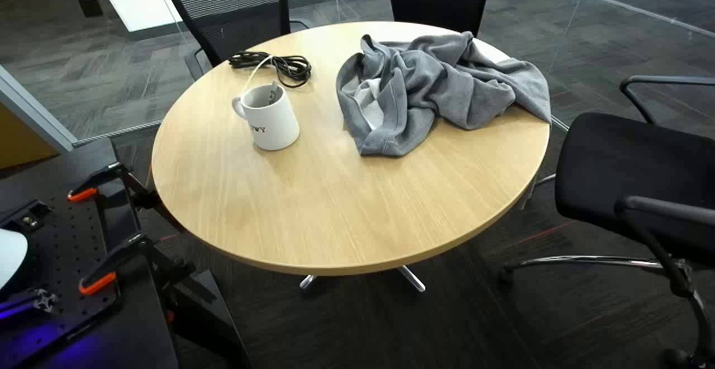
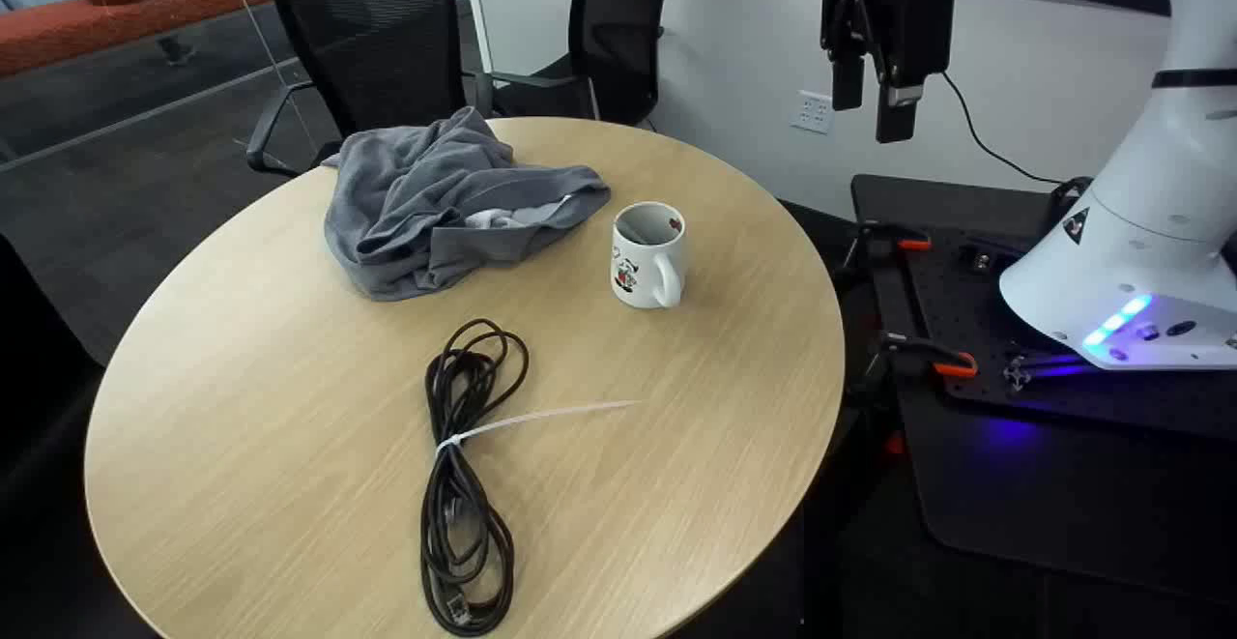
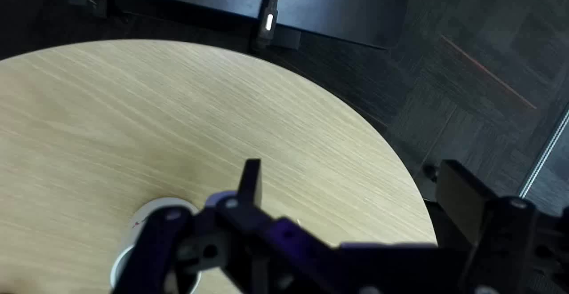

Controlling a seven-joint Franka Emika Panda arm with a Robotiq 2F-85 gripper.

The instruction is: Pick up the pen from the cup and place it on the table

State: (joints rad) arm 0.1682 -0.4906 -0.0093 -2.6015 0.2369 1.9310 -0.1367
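The white cup (image 1: 272, 126) stands upright on the round light-wood table (image 1: 335, 212) in both exterior views, its handle at the side (image 2: 667, 279). A thin dull stick, the pen (image 1: 273, 92), leans inside the cup with its upper end near the rim. Its colour is hard to tell, and its lower part is hidden. My gripper (image 2: 873, 102) is open and empty, high above and to the robot side of the cup. In the wrist view the open fingers (image 3: 351, 165) are wide apart, and the gripper body partly covers the cup (image 3: 153, 211). The pen is hidden there.
A black cable loop (image 2: 462, 484) with a white tie lies near the cup. A crumpled grey cloth (image 1: 430, 84) covers the table's far part. Chairs (image 1: 637, 168) stand around the table. The black robot stand (image 2: 1005, 484) with orange-tipped clamps borders the table edge.
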